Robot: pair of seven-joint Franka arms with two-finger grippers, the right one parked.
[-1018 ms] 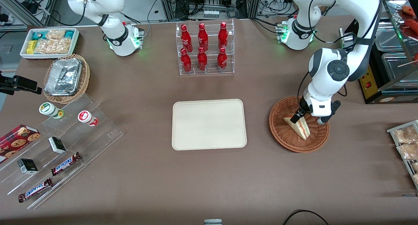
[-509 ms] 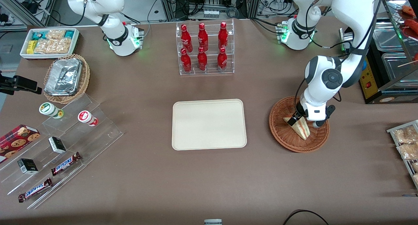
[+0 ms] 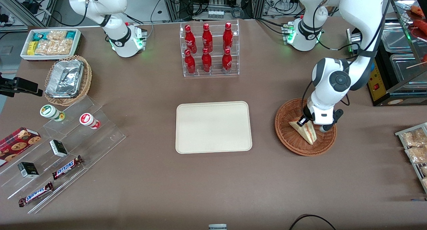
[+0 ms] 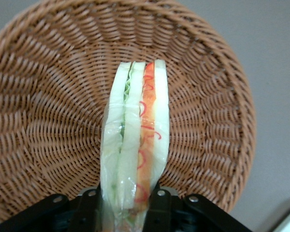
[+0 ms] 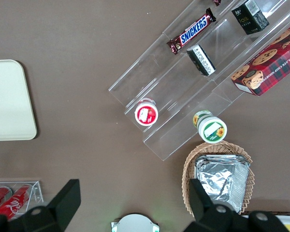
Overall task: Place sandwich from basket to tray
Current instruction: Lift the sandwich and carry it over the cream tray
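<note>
The sandwich (image 3: 309, 132) is a plastic-wrapped wedge of white bread with red, orange and green filling. It stands on edge in the round reddish-brown wicker basket (image 3: 291, 144), toward the working arm's end of the table. My gripper (image 3: 303, 121) is down in the basket at the sandwich's upper corner. In the left wrist view the sandwich (image 4: 135, 130) rises from between the two black fingers (image 4: 160, 202), which press on both its bread faces over the basket weave (image 4: 48, 121). The cream tray (image 3: 213, 127) lies flat mid-table beside the basket, with nothing on it.
A clear rack of red bottles (image 3: 208, 49) stands farther from the front camera than the tray. Toward the parked arm's end are a foil-filled tan basket (image 3: 68, 79), a white snack bin (image 3: 50, 43) and acrylic steps (image 3: 66, 150) with snacks. A wire rack (image 3: 413, 146) of packets sits beside the basket.
The arm's wrist has sunk a little and shifted slightly toward the tray, bringing the fingers closer around the sandwich's upper corner. The sandwich stays in the basket.
</note>
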